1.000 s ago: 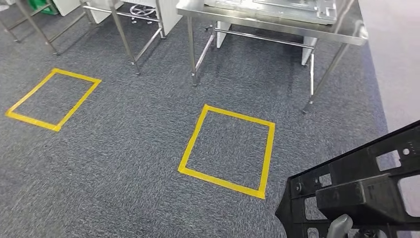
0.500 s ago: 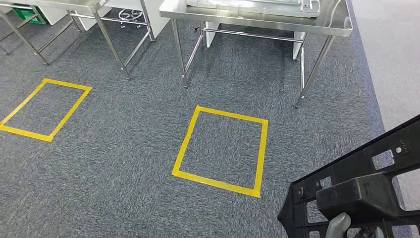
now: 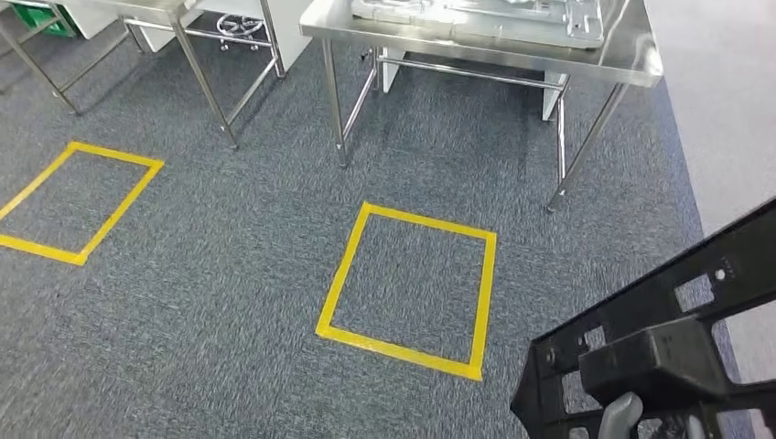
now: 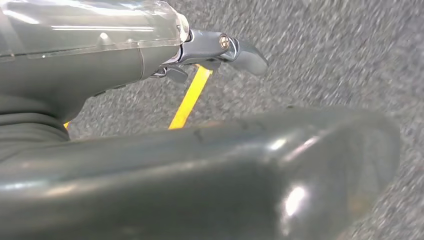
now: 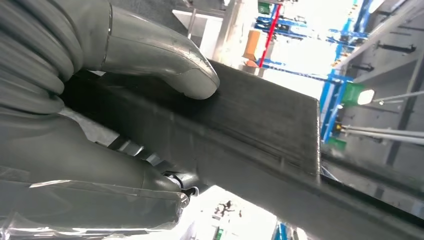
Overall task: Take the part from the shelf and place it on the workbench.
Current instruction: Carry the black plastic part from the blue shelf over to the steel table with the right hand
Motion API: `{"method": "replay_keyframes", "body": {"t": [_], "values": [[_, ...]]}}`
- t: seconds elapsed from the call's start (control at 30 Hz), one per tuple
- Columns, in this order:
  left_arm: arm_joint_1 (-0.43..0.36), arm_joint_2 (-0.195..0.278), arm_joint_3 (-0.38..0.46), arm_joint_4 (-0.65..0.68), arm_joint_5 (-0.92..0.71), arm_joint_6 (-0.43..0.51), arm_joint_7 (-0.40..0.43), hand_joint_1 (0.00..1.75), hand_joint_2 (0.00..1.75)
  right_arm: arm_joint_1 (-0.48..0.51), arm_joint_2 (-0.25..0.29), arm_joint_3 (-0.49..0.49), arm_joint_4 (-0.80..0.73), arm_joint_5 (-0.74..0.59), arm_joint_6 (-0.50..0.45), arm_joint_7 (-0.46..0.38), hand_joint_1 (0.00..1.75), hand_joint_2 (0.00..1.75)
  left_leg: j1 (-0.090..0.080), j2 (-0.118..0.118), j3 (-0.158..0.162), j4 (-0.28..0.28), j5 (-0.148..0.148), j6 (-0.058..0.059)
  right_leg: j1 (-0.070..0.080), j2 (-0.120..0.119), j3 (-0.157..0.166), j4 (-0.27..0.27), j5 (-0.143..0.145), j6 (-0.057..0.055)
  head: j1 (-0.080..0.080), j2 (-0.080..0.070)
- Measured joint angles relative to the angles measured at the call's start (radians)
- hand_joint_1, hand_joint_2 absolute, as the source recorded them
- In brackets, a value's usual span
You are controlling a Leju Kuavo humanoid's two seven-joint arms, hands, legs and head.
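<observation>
The whole floor picture has slid a little – the robot is walking, and the workbench point(image 3: 631, 62) is a bit nearer. The right hand point(image 5: 75, 100) holds the black part point(image 3: 659, 357) tight, low beside the robot. The left hand point(image 4: 220, 47) hangs down – I cannot tell if it is open
</observation>
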Motion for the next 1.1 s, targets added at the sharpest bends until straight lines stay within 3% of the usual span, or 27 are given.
{"method": "replay_keyframes", "body": {"t": [0.03, 0.07, 0.1, 0.17, 0.23, 0.37, 0.43, 0.53, 0.6, 0.63, 0.7, 0.77, 0.87, 0.9, 0.97, 1.03, 1.1], "values": [[0.000, 0.000, 0.000, 0.000, 0.000, -0.001, 0.001, 0.00, 0.00, 0.000, 0.000, -0.005, 0.002, 0.000, 0.004, 0.002, 1.75, 1.75, 0.000, 0.000, 0.006, 0.000, -0.007, -0.001, -0.002, 0.000, -0.042, 0.048, -0.019, 0.004, 0.000, 0.000], [0.001, 0.000, 0.000, 0.000, 0.000, -0.001, 0.001, 0.00, 0.00, 0.000, 0.001, -0.009, 0.005, 0.001, 0.006, 0.003, 1.75, 1.75, 0.001, -0.001, 0.015, 0.000, -0.015, -0.003, -0.003, -0.001, -0.070, 0.066, -0.021, 0.008, 0.000, 0.000], [0.003, 0.000, 0.000, 0.000, 0.000, -0.002, 0.002, 0.00, 0.00, 0.000, 0.001, -0.013, 0.008, 0.002, 0.007, 0.004, 1.75, 1.75, 0.002, -0.001, 0.026, 0.001, -0.023, -0.006, -0.005, -0.001, -0.080, 0.050, 0.000, 0.012, 0.000, 0.000], [0.005, -0.001, 0.000, 0.000, 0.000, -0.002, 0.004, 0.00, 0.00, 0.000, 0.003, -0.017, 0.012, 0.004, 0.010, 0.004, 1.75, 1.75, 0.005, -0.001, 0.050, 0.002, -0.043, -0.015, -0.010, -0.004, -0.060, -0.061, 0.095, 0.015, 0.001, 0.000], [0.003, -0.001, 0.000, 0.000, -0.001, -0.002, 0.006, 0.00, 0.00, 0.000, 0.005, -0.022, 0.016, 0.006, 0.016, 0.006, 1.75, 1.75, 0.005, -0.002, 0.065, 0.005, -0.063, -0.029, -0.009, -0.008, -0.039, -0.151, 0.147, 0.006, 0.001, 0.000], [-0.002, 0.001, 0.000, 0.000, -0.001, -0.002, 0.008, 0.00, 0.00, 0.002, 0.015, -0.032, 0.020, 0.008, 0.025, 0.010, 1.75, 1.75, 0.004, 0.000, 0.075, 0.028, -0.074, -0.054, -0.005, -0.002, -0.026, -0.170, 0.142, -0.028, 0.000, 0.000], [-0.005, 0.001, 0.000, 0.000, -0.001, -0.002, 0.008, 0.00, 0.00, 0.002, 0.020, -0.036, 0.020, 0.009, 0.030, 0.011, 1.75, 1.75, 0.007, -0.001, 0.034, 0.108, -0.082, -0.061, -0.006, -0.003, -0.007, -0.174, 0.132, -0.041, -0.003, 0.000], [-0.003, 0.000, 0.000, 0.000, -0.001, -0.002, 0.008, 0.00, 0.00, 0.002, 0.026, -0.041, 0.021, 0.010, 0.038, 0.012, 1.75, 1.75, 0.007, -0.001, -0.098, 0.295, -0.153, -0.068, -0.002, -0.002, 0.019, -0.177, 0.107, -0.051, -0.007, 0.000], [0.001, 0.000, 0.000, 0.000, -0.001, -0.002, 0.008, 0.00, 0.00, 0.002, 0.029, -0.045, 0.024, 0.011, 0.040, 0.012, 1.75, 1.75, 0.006, -0.001, -0.148, 0.318, -0.177, -0.062, 0.003, 0.002, 0.045, -0.177, 0.087, -0.053, -0.007, 0.000], [0.003, 0.000, 0.000, 0.000, -0.001, -0.002, 0.008, 0.00, 0.00, 0.002, 0.030, -0.046, 0.025, 0.011, 0.041, 0.012, 1.75, 1.75, 0.003, -0.001, -0.151, 0.281, -0.156, -0.054, 0.006, 0.004, 0.060, -0.178, 0.076, -0.053, -0.007, 0.000], [0.007, 0.003, 0.000, 0.000, -0.002, -0.002, 0.008, 0.00, 0.00, 0.001, 0.033, -0.048, 0.026, 0.012, 0.042, 0.012, 1.75, 1.75, -0.008, -0.003, -0.138, 0.166, -0.050, -0.030, 0.011, 0.005, 0.090, -0.179, 0.053, -0.052, -0.006, 0.000], [0.009, 0.007, 0.000, -0.001, -0.003, -0.002, 0.008, 0.00, 0.00, 0.000, 0.036, -0.051, 0.027, 0.014, 0.044, 0.013, 1.75, 1.75, -0.020, -0.007, -0.126, 0.092, 0.026, -0.010, 0.011, 0.008, 0.108, -0.187, 0.035, -0.044, -0.007, 0.000], [0.010, 0.007, 0.000, -0.001, -0.004, -0.002, 0.008, 0.00, 0.00, -0.001, 0.040, -0.056, 0.029, 0.018, 0.051, 0.014, 1.75, 1.75, -0.021, -0.010, -0.092, 0.052, 0.028, 0.002, 0.010, 0.009, 0.123, -0.170, 0.051, -0.024, -0.009, 0.000], [0.010, 0.007, 0.000, -0.001, -0.004, -0.002, 0.008, 0.00, 0.00, -0.002, 0.040, -0.057, 0.030, 0.019, 0.052, 0.014, 1.75, 1.75, -0.018, -0.010, -0.074, 0.037, 0.026, 0.006, 0.011, 0.007, 0.115, -0.138, 0.064, -0.019, -0.009, 0.000], [0.007, 0.006, 0.000, -0.001, -0.004, -0.002, 0.007, 0.00, 0.00, -0.004, 0.041, -0.059, 0.031, 0.021, 0.054, 0.014, 1.75, 1.75, -0.012, -0.011, -0.038, 0.020, 0.017, 0.011, 0.010, 0.005, 0.056, -0.041, 0.063, -0.010, -0.007, 0.000], [0.007, 0.006, 0.000, -0.001, -0.004, -0.002, 0.007, 0.00, 0.00, -0.004, 0.041, -0.061, 0.032, 0.021, 0.054, 0.014, 1.75, 1.75, -0.010, -0.011, -0.014, 0.017, -0.004, 0.012, 0.006, 0.004, -0.027, 0.049, 0.008, -0.003, -0.004, 0.000], [0.009, 0.006, 0.000, -0.001, -0.004, -0.003, 0.008, 0.00, 0.00, -0.003, 0.041, -0.063, 0.033, 0.022, 0.052, 0.014, 1.75, 1.75, -0.008, -0.012, 0.018, 0.017, -0.031, 0.007, 0.002, 0.001, -0.079, 0.061, -0.051, 0.004, -0.004, 0.000]]}}
